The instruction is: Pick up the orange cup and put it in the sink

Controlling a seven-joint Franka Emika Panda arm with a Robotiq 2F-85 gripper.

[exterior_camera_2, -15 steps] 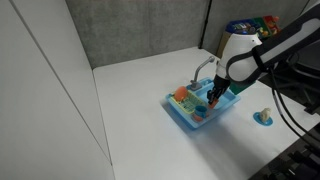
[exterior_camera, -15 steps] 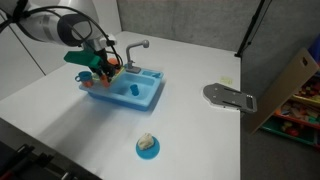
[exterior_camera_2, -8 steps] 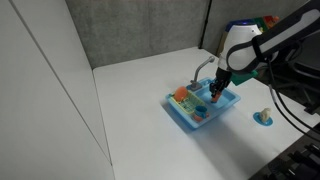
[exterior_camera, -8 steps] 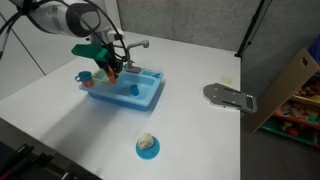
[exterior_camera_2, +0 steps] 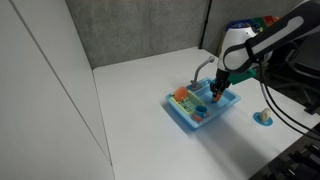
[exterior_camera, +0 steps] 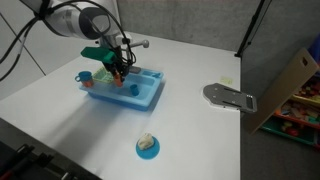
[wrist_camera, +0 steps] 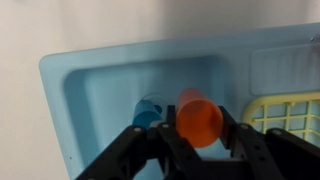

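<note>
Round blue plate (exterior_camera: 141,152) lay near front edge of bench (exterior_camera: 220,140). Sink (exterior_camera: 150,97) sat mid-bench, toward back edge. Gripper (wrist_camera: 200,138) fingers clamped on orange cup (wrist_camera: 200,115), over sink basin. Small blue cup (wrist_camera: 150,110) stood in basin, just beside orange cup.

The bench (exterior_camera: 200,135) I work over is a plain white top, shown in both exterior views, with its far edge against a grey wall. A light-blue toy sink (exterior_camera: 146,100) stands on it, askew to the edges and nearer the wall edge than the front edge. A round blue plate (exterior_camera: 140,153) lies toward the front edge, well apart from the sink. By the edge next to the cardboard box (exterior_camera: 285,85) lies a flat grey piece (exterior_camera: 230,97), with a small pale-yellow bit (exterior_camera: 227,82) just beside it.
</note>
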